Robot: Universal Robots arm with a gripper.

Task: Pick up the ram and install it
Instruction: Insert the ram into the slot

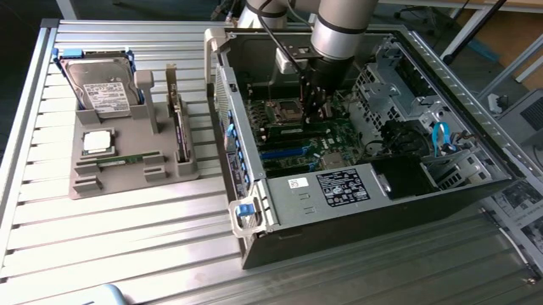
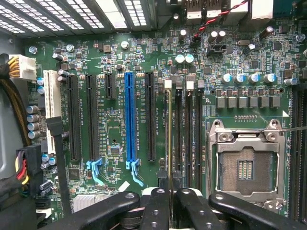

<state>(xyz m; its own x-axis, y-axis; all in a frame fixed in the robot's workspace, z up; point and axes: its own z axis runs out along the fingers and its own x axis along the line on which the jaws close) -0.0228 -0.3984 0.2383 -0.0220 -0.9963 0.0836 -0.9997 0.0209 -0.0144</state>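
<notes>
The ram [image 2: 169, 139] shows edge-on as a thin pale line standing in the memory slot closest to the black expansion slots, beside the empty processor socket [image 2: 245, 165]. My gripper [image 2: 171, 192] has its two black fingers [image 2: 160, 203] pressed together on the near end of the stick. In the exterior view the gripper [image 1: 316, 113] reaches straight down into the open computer case [image 1: 254, 210], over the green motherboard [image 1: 339, 136] next to the processor socket [image 1: 284, 111].
A grey holder [image 1: 127, 178] on the exterior view's left carries a hard drive [image 1: 100, 89], a silver processor chip [image 1: 98, 141], a green stick lying flat [image 1: 127, 157] and an upright expansion card [image 1: 178, 124]. Case walls, drive cage [image 1: 382, 82] and cables [image 1: 441, 136] hem in the arm.
</notes>
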